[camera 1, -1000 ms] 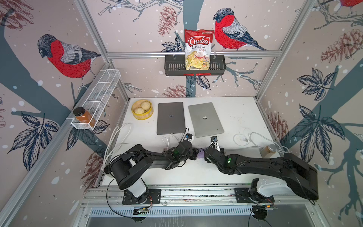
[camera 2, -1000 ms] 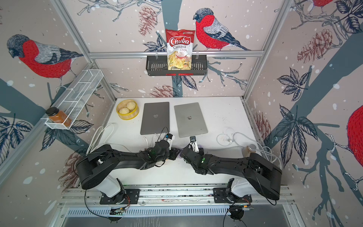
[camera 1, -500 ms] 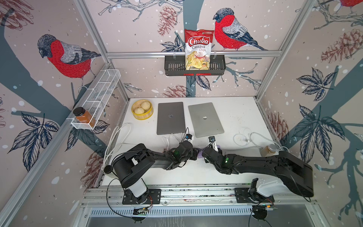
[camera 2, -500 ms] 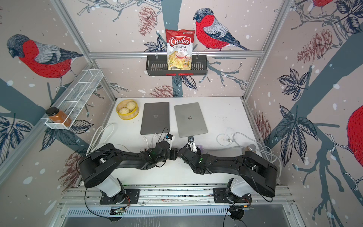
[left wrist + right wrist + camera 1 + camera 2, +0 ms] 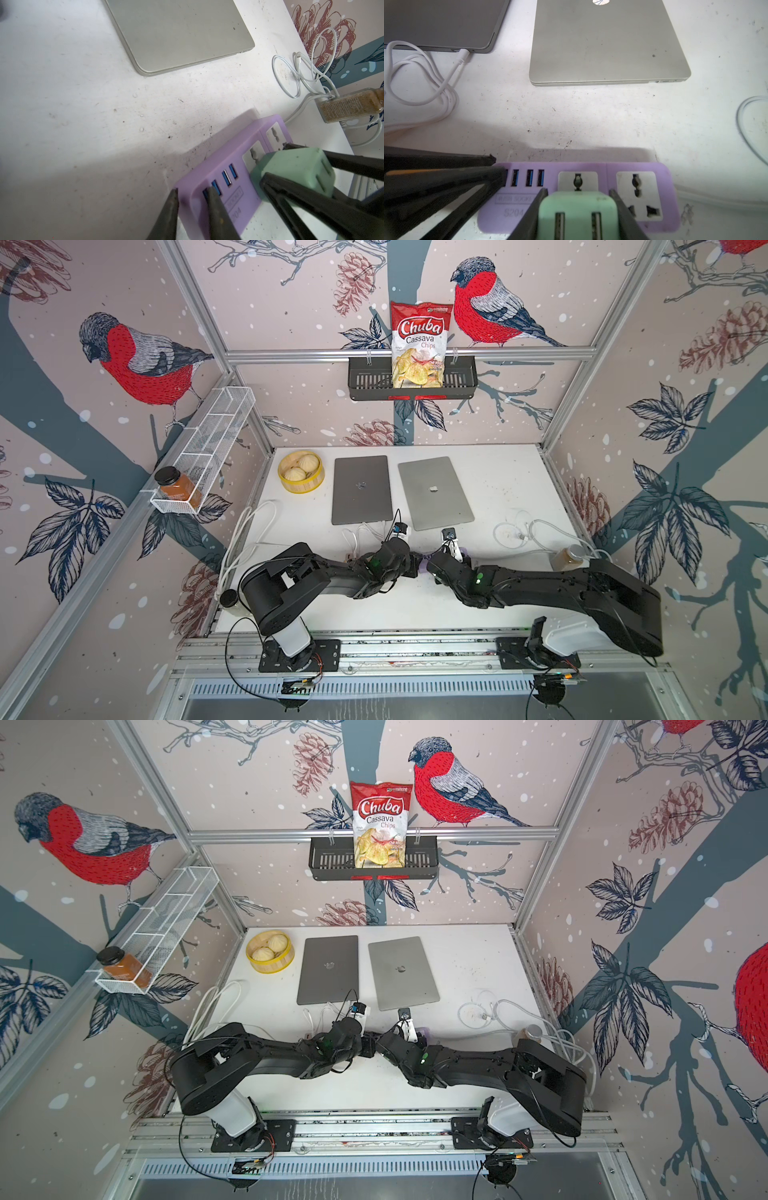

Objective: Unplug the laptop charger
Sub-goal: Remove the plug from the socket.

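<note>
The bottom edge of the right wrist view is cutting off the green charger [image 5: 578, 216], and the dark laptop [image 5: 438, 22] is running off its upper left. In both top views the left arm [image 5: 336, 572] and right arm [image 5: 540, 587] are hiding the charger and nearly all of the purple power strip [image 5: 424, 565].

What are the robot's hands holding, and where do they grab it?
The right gripper has its fingers squeezing the green charger by its two sides. The left gripper pinches the purple power strip at its USB end.
</note>
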### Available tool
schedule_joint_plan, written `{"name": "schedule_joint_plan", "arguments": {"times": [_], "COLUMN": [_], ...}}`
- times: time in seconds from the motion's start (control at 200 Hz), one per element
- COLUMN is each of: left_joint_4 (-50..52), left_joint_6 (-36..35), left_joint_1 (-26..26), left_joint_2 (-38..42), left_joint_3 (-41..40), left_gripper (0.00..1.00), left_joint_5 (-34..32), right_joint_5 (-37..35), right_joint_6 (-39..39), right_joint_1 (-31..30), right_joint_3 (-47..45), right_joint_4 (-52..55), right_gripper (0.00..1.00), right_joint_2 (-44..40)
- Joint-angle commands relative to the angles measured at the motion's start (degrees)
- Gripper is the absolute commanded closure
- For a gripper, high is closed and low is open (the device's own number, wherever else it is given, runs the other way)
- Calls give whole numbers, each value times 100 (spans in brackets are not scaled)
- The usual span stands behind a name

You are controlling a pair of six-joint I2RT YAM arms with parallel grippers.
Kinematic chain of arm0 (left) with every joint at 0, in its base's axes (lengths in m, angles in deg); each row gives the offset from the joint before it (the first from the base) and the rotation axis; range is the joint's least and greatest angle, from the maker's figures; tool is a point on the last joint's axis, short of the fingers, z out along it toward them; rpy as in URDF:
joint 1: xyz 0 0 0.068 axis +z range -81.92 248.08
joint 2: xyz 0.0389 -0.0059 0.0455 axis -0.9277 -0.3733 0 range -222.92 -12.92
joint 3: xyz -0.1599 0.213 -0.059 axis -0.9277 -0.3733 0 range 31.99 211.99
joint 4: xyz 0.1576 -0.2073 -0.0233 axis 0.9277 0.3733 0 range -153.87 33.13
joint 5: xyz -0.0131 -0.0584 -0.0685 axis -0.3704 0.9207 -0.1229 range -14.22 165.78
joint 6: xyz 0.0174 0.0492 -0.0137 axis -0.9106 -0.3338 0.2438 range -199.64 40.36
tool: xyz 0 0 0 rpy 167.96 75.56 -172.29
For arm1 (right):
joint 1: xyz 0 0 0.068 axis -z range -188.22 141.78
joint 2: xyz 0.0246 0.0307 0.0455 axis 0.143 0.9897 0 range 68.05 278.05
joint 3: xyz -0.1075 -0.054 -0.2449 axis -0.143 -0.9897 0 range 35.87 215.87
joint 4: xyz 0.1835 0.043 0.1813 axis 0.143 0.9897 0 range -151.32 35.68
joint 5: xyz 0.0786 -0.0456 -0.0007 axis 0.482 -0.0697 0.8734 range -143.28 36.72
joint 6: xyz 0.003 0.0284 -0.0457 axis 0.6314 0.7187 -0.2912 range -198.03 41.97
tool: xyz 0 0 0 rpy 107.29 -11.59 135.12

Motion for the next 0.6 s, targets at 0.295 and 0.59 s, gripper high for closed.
{"name": "schedule_joint_plan", "arguments": {"times": [0.295, 0.59], "left_joint_4": [886, 973], "left_joint_6": [-18, 12], "left_joint_1": [-64, -73], "left_joint_2": [-160, -179], "left_joint_3": [73, 82], "left_gripper": [74, 74], "left_joint_5": [-254, -353], "right_joint_5": [95, 17], "right_joint_6": [251, 318], "right_joint_1": [-9, -22], "right_joint_3": [137, 181], "right_joint_4": [60, 227], "right_gripper": [64, 66], "right_joint_2": [-141, -345]}}
